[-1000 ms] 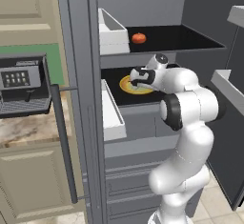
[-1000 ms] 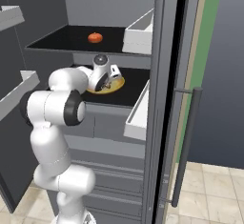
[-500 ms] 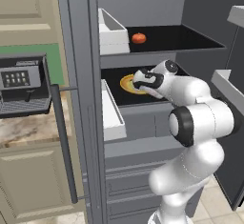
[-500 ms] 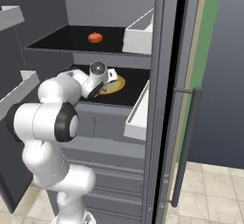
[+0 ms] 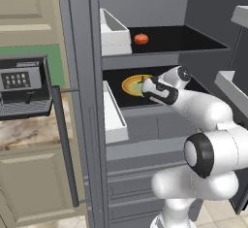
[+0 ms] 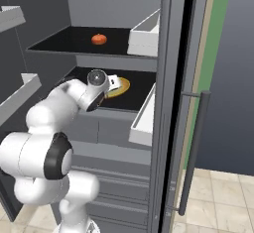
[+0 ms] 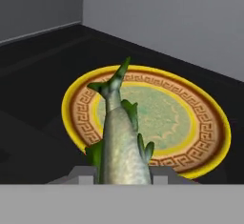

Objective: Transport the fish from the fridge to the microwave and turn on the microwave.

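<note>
The fish [image 7: 121, 142], slim and greenish-grey, lies between my fingertips, its tail pointing out over the yellow patterned plate [image 7: 200, 123]. My gripper [image 7: 122, 174] is shut on the fish. The plate [image 5: 128, 82] sits on the black middle shelf of the open grey fridge [image 5: 80, 52], and my gripper [image 5: 144, 87] hovers at its near rim. From the right, the gripper [image 6: 115, 83] sits just before the plate [image 6: 123, 84]. The microwave is out of view.
A red tomato [image 5: 141, 39] rests on the upper shelf. White door bins [image 5: 114, 118] hang beside the shelves on the open door, with its dark bar handle [image 5: 65, 149]. A small black appliance [image 5: 22, 84] stands on the counter to the left.
The arm has folded lower, its elbow dropping toward the base. The hand has drawn back slightly from over the plate to its near rim.
</note>
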Available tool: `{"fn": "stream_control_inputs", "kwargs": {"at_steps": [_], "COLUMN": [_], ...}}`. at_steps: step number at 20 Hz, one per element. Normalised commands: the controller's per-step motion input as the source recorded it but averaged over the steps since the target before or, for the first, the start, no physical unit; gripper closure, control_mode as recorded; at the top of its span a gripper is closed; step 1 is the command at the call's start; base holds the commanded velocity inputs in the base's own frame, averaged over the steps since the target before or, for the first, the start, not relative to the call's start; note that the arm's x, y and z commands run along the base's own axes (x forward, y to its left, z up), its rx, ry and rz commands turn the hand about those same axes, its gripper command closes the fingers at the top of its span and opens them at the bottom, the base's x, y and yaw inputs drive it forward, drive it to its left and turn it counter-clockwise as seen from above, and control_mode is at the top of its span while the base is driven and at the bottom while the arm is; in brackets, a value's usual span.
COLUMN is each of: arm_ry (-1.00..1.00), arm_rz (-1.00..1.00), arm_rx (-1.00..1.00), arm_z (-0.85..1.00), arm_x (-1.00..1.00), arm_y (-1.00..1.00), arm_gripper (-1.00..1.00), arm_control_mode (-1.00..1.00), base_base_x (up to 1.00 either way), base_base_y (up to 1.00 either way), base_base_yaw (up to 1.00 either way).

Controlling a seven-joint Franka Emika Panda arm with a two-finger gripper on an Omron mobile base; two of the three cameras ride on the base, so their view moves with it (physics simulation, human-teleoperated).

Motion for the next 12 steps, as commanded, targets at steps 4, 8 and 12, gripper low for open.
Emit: {"fn": "stream_control_inputs", "kwargs": {"at_steps": [4, 8, 12], "arm_ry": [0.0, 0.0, 0.0], "arm_rz": [-0.04, -0.1, -0.13], "arm_rx": [0.0, 0.0, 0.0], "arm_z": [0.43, 0.4, 0.31], "arm_x": [-0.55, -0.6, -0.66], "arm_y": [0.0, 0.0, 0.0], "arm_gripper": [1.0, 1.0, 1.0], "arm_control_mode": [-1.0, -1.0, -1.0], "base_base_x": [0.0, 0.0, 0.0], "base_base_y": [0.0, 0.0, 0.0], "base_base_yaw": [0.0, 0.0, 0.0]}}
